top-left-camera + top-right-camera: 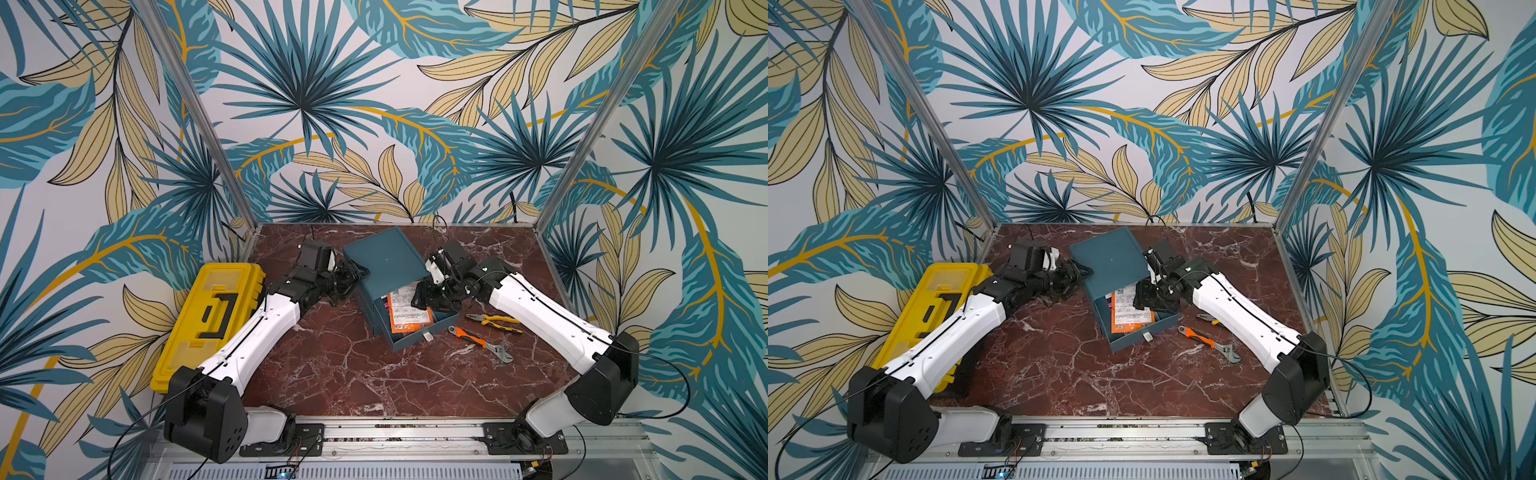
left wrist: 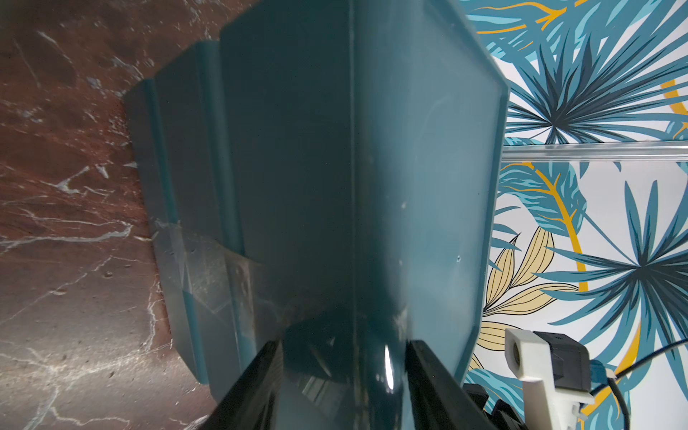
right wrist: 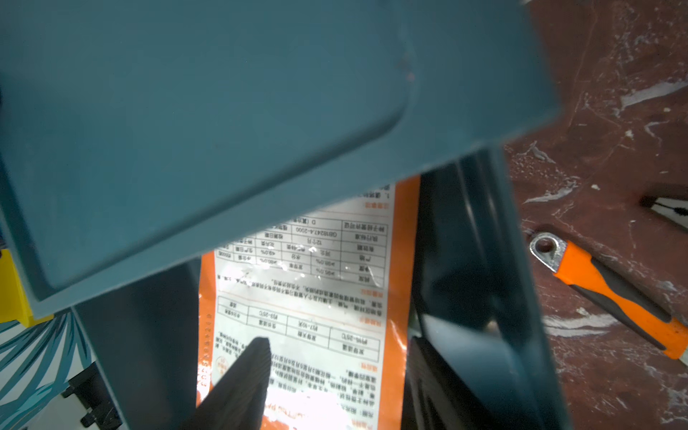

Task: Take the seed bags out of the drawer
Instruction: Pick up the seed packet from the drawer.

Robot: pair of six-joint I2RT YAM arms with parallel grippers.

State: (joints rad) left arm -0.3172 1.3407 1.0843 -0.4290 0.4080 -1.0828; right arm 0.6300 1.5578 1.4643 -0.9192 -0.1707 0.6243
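A teal cabinet [image 1: 386, 253] [image 1: 1108, 253] stands mid-table with its top drawer [image 1: 419, 338] [image 1: 1138, 338] pulled out toward the front. Inside lie the seed bags; the top one [image 1: 409, 318] [image 1: 1131, 318] [image 3: 309, 283] is orange with a white printed panel facing up. My right gripper [image 1: 419, 297] [image 3: 337, 340] hangs open just over that bag, one finger above the print and the other by the drawer's wall. My left gripper [image 1: 359, 272] [image 2: 342, 342] is part open at the cabinet's [image 2: 298, 167] left rear edge.
A yellow toolbox [image 1: 212, 320] lies at the table's left edge beside the left arm. Pliers [image 1: 494, 320] and an orange-handled adjustable wrench [image 1: 482, 343] [image 3: 610, 294] lie on the red marble top right of the drawer, under the right arm.
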